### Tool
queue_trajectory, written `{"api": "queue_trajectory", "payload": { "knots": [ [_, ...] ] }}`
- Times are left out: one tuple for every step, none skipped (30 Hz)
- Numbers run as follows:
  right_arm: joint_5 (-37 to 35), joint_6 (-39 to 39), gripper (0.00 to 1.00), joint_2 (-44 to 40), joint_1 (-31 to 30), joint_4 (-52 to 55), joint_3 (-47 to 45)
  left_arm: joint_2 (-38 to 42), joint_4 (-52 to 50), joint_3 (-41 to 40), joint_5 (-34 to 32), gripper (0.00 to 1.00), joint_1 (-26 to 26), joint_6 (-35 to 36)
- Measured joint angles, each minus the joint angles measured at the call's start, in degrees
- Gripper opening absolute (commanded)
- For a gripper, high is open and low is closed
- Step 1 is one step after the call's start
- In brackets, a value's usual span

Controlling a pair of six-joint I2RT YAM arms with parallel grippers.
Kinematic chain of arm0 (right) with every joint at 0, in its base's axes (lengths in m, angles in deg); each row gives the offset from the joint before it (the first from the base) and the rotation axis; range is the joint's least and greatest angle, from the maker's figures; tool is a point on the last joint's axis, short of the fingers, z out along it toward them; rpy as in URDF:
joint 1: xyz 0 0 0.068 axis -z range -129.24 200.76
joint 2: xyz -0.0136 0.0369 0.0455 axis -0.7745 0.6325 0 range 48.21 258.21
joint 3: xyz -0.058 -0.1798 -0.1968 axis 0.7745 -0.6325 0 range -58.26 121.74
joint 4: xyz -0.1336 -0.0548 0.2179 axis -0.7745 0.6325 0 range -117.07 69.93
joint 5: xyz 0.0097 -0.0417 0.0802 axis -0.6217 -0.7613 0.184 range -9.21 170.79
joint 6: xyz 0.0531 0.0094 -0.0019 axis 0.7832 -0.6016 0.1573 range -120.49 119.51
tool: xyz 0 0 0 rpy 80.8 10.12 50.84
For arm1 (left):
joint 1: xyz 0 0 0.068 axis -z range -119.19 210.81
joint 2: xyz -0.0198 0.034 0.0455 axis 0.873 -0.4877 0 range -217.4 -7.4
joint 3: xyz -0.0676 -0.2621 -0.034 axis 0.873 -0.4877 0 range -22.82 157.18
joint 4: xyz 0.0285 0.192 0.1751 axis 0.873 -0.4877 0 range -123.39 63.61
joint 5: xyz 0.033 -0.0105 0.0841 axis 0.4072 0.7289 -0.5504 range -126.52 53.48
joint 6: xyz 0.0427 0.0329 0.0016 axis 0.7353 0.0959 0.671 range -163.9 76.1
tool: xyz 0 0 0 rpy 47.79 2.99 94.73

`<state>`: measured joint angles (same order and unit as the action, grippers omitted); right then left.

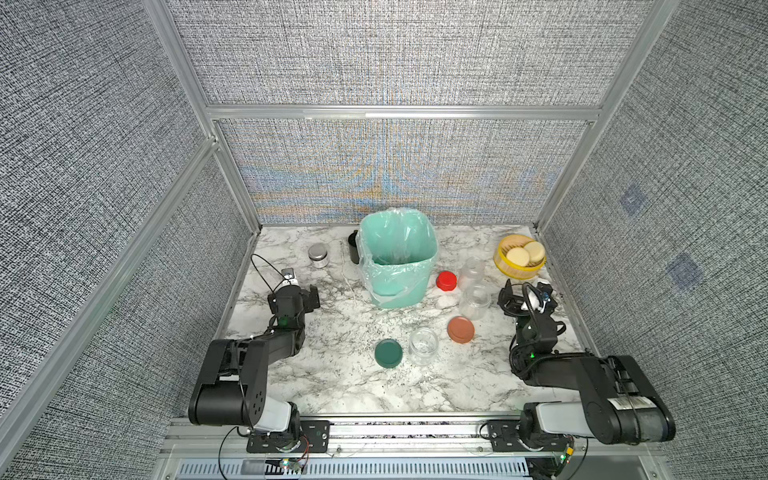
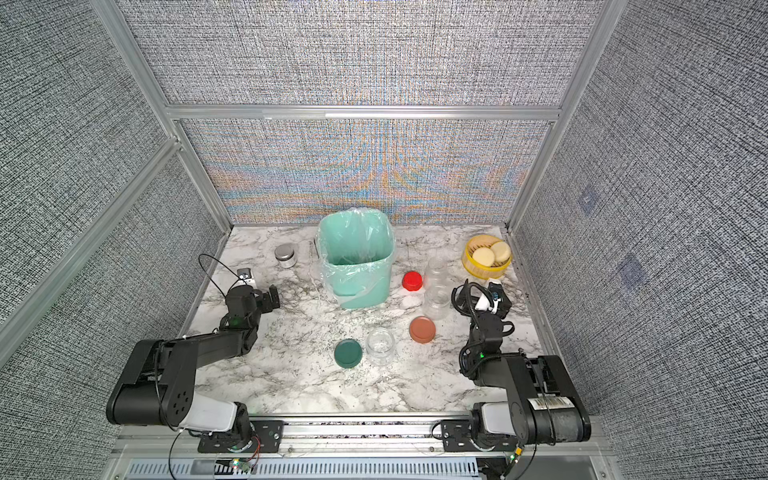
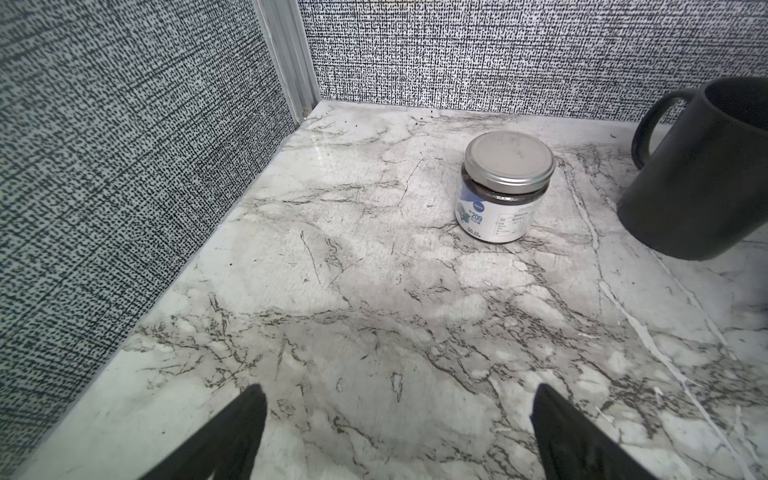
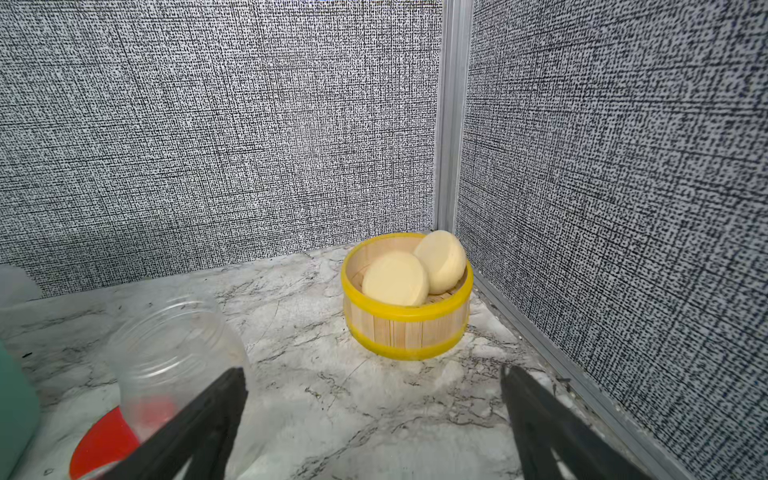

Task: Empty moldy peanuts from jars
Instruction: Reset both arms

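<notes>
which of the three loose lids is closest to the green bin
The red lid, lying just off the right side of the bin. The terracotta lid and the dark green lid both lie farther forward, clear of it.

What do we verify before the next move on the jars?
1. Left gripper open and empty: ok.
2. Right gripper open and empty: ok.
3. Lids off: green lid, red lid and terracotta lid lie on the table: ok.
4. No peanuts seen in near jar, middle jar or far jar, all upright: ok.
5. Peanuts inside the lined bin: cannot tell, none visible.
</notes>
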<state>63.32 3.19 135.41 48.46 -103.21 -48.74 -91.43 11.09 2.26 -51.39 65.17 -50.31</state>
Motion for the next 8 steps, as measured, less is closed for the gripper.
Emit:
{"api": "queue_trajectory", "payload": {
  "knots": [
    [0.11, -0.04, 0.98, 0.0, -0.15, 0.04, 0.31, -0.04, -0.02, 0.04, 0.0, 0.99, 0.0, 0.0],
    [0.22, -0.09, 0.98, -0.02, -0.33, 0.04, 0.46, -0.22, -0.28, 0.33, 0.0, 0.99, 0.0, 0.02],
    [0.26, -0.24, 0.98, 0.0, -0.35, 0.09, 0.57, -0.48, -0.33, 0.66, 0.0, 0.99, 0.0, 0.09],
    [0.55, -0.44, 0.98, 0.0, -0.35, 0.13, 0.57, -0.55, -0.33, 0.79, 0.02, 0.99, 0.0, 0.2],
    [0.57, -0.44, 0.98, 0.0, -0.35, 0.13, 0.57, -0.55, -0.33, 0.79, 0.02, 0.99, 0.02, 0.2],
    [0.59, -0.44, 0.98, 0.0, -0.35, 0.13, 0.57, -0.55, -0.33, 0.79, 0.02, 0.99, 0.04, 0.2],
    [0.59, -0.46, 0.98, 0.0, -0.35, 0.13, 0.57, -0.52, -0.35, 0.74, 0.02, 0.99, 0.04, 0.2],
    [0.59, -0.46, 0.98, 0.0, -0.35, 0.13, 0.57, -0.48, -0.35, 0.7, 0.02, 1.0, 0.07, 0.22]
  ]
}}
